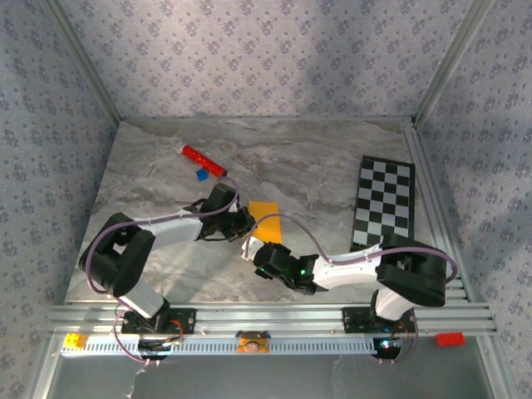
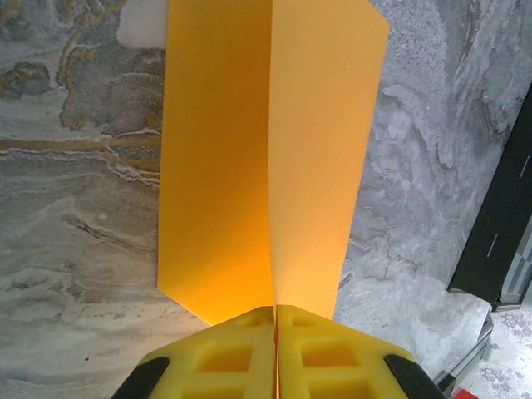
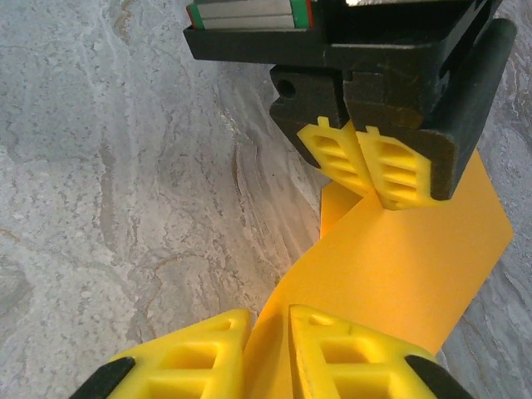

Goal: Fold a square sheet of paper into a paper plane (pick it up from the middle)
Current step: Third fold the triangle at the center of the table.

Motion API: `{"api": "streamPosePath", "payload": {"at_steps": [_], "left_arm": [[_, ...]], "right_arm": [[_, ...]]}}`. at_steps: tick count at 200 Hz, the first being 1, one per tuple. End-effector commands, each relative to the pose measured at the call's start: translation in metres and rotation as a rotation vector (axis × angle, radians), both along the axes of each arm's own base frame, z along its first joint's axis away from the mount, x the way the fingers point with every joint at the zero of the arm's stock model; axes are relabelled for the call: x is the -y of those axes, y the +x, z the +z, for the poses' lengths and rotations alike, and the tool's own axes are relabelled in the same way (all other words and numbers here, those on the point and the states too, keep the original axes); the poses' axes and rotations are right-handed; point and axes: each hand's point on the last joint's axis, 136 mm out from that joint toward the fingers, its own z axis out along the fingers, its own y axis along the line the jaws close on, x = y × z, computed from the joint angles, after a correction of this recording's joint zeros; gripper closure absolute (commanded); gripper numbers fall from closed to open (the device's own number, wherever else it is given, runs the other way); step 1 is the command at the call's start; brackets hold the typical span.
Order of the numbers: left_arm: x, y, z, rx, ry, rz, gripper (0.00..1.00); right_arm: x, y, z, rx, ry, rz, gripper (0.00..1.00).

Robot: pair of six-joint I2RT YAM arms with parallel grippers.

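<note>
Left end effector (image 2: 274, 332): jaws fully closed, pinching the paper (image 2: 320, 166) right on its centre crease. The two flaps splay away from the fingers in a shallow V over the marble.

Right end effector (image 3: 268, 353): yellow fingers (image 3: 195, 357) a narrow gap apart, straddling the other end of the paper. The orange sheet runs up through that gap. Can't tell if the pads actually press on it.

The right wrist camera looks straight at the left end effector, clamped on the far edge, with the sheet bowing between the two. The end effectors face each other, close together.

Overhead, the paper is a small creased orange rectangle near the middle of the tabletop (image 1: 291, 158), sitting between the two end effectors. Can't tell if it's lifted clear of the surface. Both arms reach in from the near edge, elbows out, wrists turned toward the centre.

A red cylinder (image 1: 204, 160) lies back-left with a small blue piece (image 1: 200, 175) just beside it, both well apart from the paper. A checkered board (image 1: 384, 204) lies flat on the right side, apart from everything else.
</note>
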Motion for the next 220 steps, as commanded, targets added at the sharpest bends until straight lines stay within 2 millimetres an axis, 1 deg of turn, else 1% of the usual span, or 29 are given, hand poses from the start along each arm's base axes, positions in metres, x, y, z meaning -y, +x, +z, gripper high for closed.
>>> {"api": "streamPosePath", "payload": {"at_steps": [1, 9, 20, 43, 56, 79, 92, 124, 142, 161, 172, 179, 185, 195, 201, 220], "left_arm": [[0.001, 0.003, 0.013, 0.019, -0.019, 0.002, 0.92], [0.001, 0.003, 0.013, 0.019, -0.017, 0.002, 0.92], [0.001, 0.003, 0.013, 0.02, -0.018, 0.002, 0.92], [0.001, 0.003, 0.013, 0.02, -0.016, 0.003, 0.91], [0.001, 0.002, 0.013, 0.02, -0.016, 0.003, 0.91], [0.001, 0.003, 0.014, 0.022, -0.017, 0.004, 0.91], [0.0, 0.003, 0.014, 0.024, -0.017, 0.006, 0.91], [0.0, 0.003, 0.014, 0.023, -0.013, 0.008, 0.91], [-0.001, 0.003, 0.014, 0.026, -0.01, 0.011, 0.9], [-0.003, 0.004, 0.016, 0.036, 0.003, 0.01, 0.83], [-0.007, 0.004, 0.018, 0.045, 0.028, 0.011, 0.74], [-0.01, 0.005, 0.02, 0.053, 0.047, 0.015, 0.69], [-0.014, 0.006, 0.022, 0.06, 0.065, 0.022, 0.66], [-0.02, 0.007, 0.024, 0.069, 0.096, 0.032, 0.57], [-0.024, 0.009, 0.028, 0.079, 0.111, 0.039, 0.54], [-0.033, 0.014, 0.038, 0.106, 0.148, 0.047, 0.51]], "right_arm": [[0.004, 0.005, 0.007, 0.003, 0.01, -0.04, 0.84], [0.005, 0.005, 0.007, 0.003, 0.01, -0.044, 0.85], [0.005, 0.005, 0.007, 0.002, 0.013, -0.043, 0.89], [0.006, 0.006, 0.008, -0.002, 0.017, -0.051, 0.94], [0.007, 0.006, 0.008, -0.006, 0.016, -0.054, 0.94], [0.006, 0.003, 0.01, -0.006, 0.033, -0.04, 0.91], [0.006, 0.004, 0.011, -0.002, 0.047, -0.043, 0.92], [0.006, 0.003, 0.009, -0.02, 0.045, -0.033, 1.0], [0.006, 0.002, 0.009, -0.039, 0.061, -0.028, 1.0], [0.006, 0.001, 0.01, -0.087, 0.101, -0.021, 1.0], [0.006, 0.0, 0.01, -0.135, 0.134, -0.009, 1.0], [0.007, 0.0, 0.01, -0.173, 0.16, -0.005, 1.0], [0.006, -0.003, 0.01, -0.217, 0.185, 0.016, 1.0], [0.005, -0.007, 0.01, -0.289, 0.219, 0.049, 1.0], [0.004, -0.009, 0.011, -0.342, 0.254, 0.064, 1.0], [0.005, -0.007, 0.014, -0.479, 0.345, 0.062, 1.0]]}}
